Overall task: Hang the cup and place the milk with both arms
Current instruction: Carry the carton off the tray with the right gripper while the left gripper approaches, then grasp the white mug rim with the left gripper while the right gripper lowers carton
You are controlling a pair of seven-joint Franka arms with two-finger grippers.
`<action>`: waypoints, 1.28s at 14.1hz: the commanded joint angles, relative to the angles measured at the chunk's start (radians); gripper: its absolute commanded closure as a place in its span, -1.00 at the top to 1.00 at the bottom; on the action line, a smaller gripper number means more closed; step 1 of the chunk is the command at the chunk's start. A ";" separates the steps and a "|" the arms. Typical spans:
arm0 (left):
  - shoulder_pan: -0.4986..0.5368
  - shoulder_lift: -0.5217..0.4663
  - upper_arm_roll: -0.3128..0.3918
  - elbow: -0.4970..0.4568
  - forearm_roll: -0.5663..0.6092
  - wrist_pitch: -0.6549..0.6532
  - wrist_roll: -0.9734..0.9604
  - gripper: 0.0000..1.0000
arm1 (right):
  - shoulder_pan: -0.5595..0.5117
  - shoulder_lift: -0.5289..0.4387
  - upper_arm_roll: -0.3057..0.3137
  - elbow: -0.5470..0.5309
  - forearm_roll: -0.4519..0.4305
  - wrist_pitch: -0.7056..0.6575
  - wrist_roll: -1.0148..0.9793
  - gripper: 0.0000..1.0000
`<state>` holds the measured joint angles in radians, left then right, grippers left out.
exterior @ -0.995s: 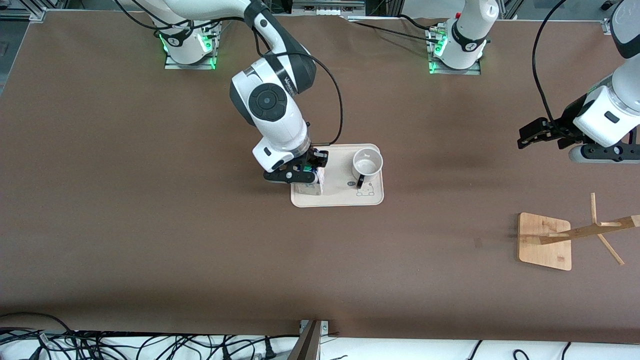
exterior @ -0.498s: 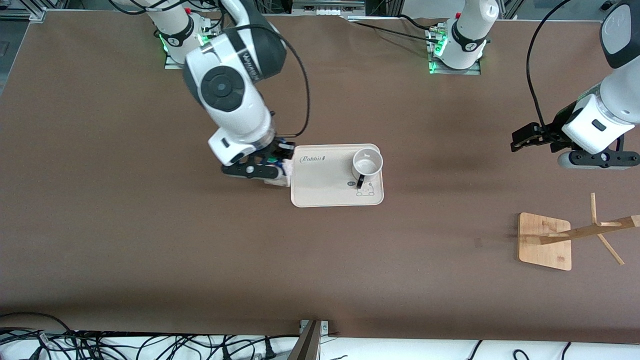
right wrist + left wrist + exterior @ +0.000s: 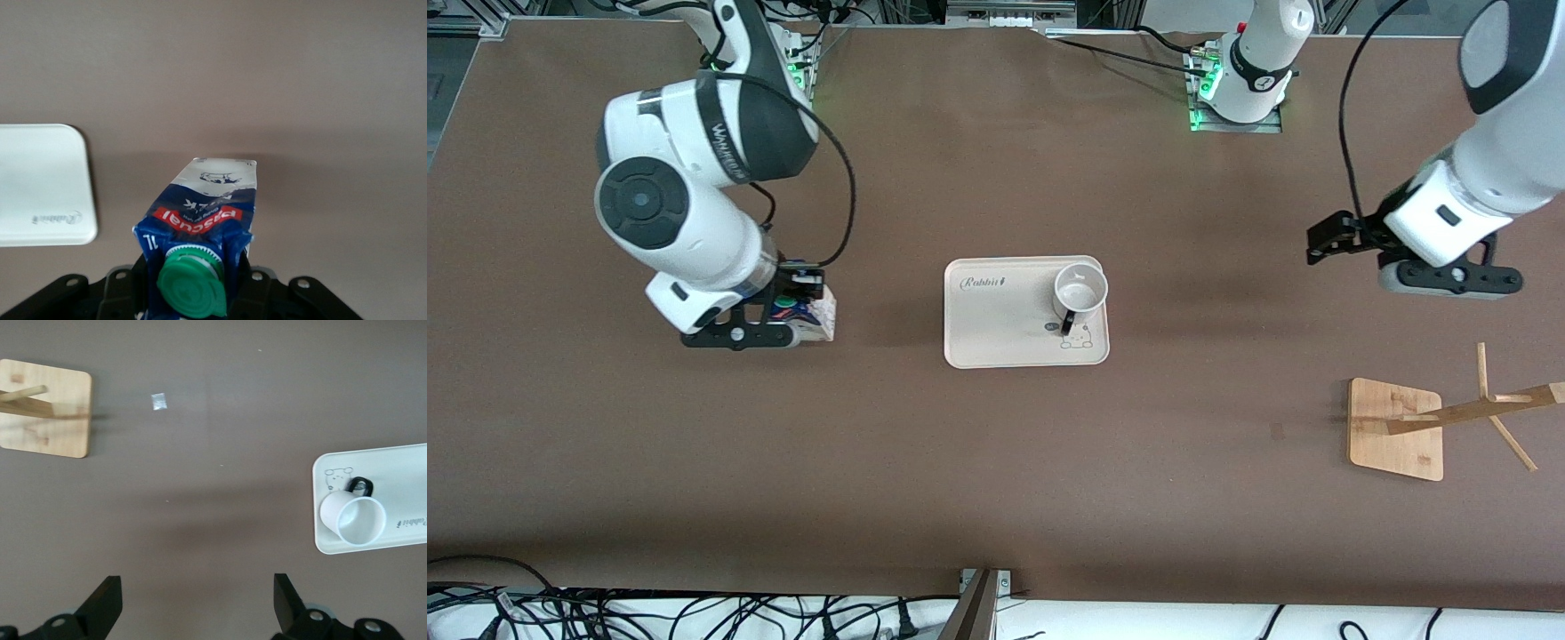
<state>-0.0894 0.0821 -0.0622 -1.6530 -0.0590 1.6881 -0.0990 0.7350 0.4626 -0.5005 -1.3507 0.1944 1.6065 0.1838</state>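
My right gripper is shut on the milk carton, blue and white with a green cap, and holds it over the bare table toward the right arm's end, apart from the tray. The carton fills the right wrist view between the jaws. The white cup stands upright on the cream tray, black handle toward the front camera; it also shows in the left wrist view. My left gripper is open and empty, up over the table toward the left arm's end; its fingertips are wide apart.
A bamboo cup rack with slanted pegs stands toward the left arm's end, nearer to the front camera than the left gripper; it shows in the left wrist view. Cables lie along the table's front edge.
My right gripper has carried the milk carton off the tray and toward the right arm's end. My left gripper has drifted a little toward the tray. The cup has not moved.
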 commanded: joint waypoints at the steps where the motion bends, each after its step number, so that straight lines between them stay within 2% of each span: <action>1: -0.004 0.008 -0.047 0.022 0.001 -0.018 -0.034 1.00 | -0.035 -0.016 -0.023 -0.022 0.048 -0.017 -0.172 -0.15; 4: -0.007 0.039 -0.140 0.022 -0.002 -0.013 -0.112 1.00 | -0.101 -0.012 -0.023 -0.042 0.089 -0.002 -0.289 -0.15; 8: -0.039 0.119 -0.255 0.022 -0.028 0.030 -0.273 1.00 | -0.163 -0.007 -0.023 -0.109 0.112 0.007 -0.322 -0.15; 12: -0.193 0.211 -0.255 0.006 -0.030 0.137 -0.401 1.00 | -0.190 -0.010 -0.024 -0.253 0.111 0.117 -0.330 -0.15; 15: -0.248 0.306 -0.255 -0.001 -0.027 0.185 -0.404 1.00 | -0.189 -0.015 -0.023 -0.315 0.111 0.174 -0.330 -0.15; 18: -0.274 0.399 -0.255 -0.017 -0.015 0.300 -0.397 1.00 | -0.189 -0.016 -0.023 -0.355 0.111 0.217 -0.331 -0.15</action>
<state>-0.3513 0.4303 -0.3202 -1.6723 -0.0798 1.9316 -0.5007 0.5441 0.4787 -0.5260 -1.6588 0.2843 1.7919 -0.1308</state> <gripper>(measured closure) 0.000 0.573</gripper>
